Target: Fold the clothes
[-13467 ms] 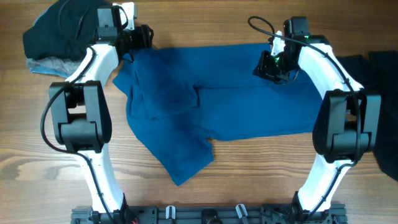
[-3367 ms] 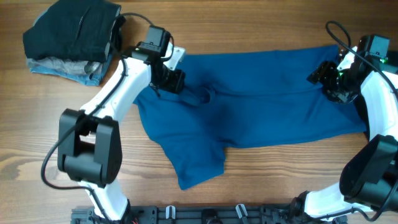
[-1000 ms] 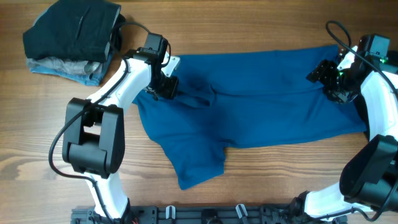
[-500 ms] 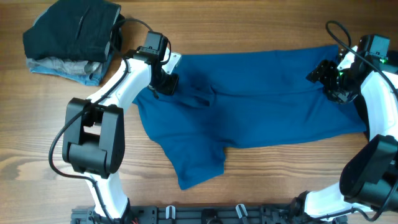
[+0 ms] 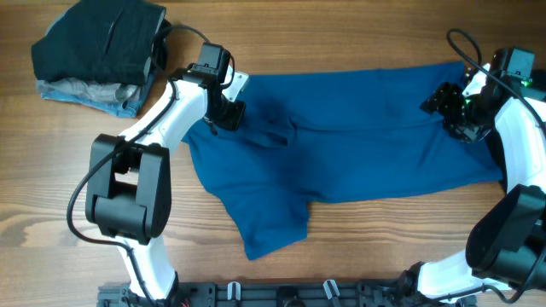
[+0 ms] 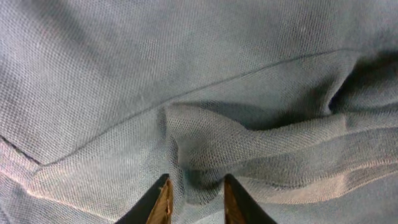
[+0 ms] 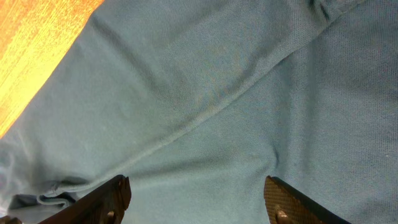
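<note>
A blue garment (image 5: 358,145) lies spread across the wooden table, with a flap hanging toward the front at the lower left. My left gripper (image 5: 229,115) is pressed onto its upper left part. In the left wrist view the fingers (image 6: 196,193) are close together with a raised fold of the blue cloth (image 6: 217,74) between them. My right gripper (image 5: 450,107) is over the garment's upper right corner. In the right wrist view its fingers (image 7: 198,199) are wide open well above flat cloth (image 7: 217,93), holding nothing.
A stack of folded dark clothes (image 5: 98,43) on a grey-blue piece (image 5: 85,92) sits at the back left. Bare wooden table (image 5: 68,188) lies left of and in front of the garment, and also shows in the right wrist view (image 7: 31,50).
Since the oldest frame the garment has been pulled out wider to the right. In the last second my left gripper shifted slightly toward the back; the right arm has not moved.
</note>
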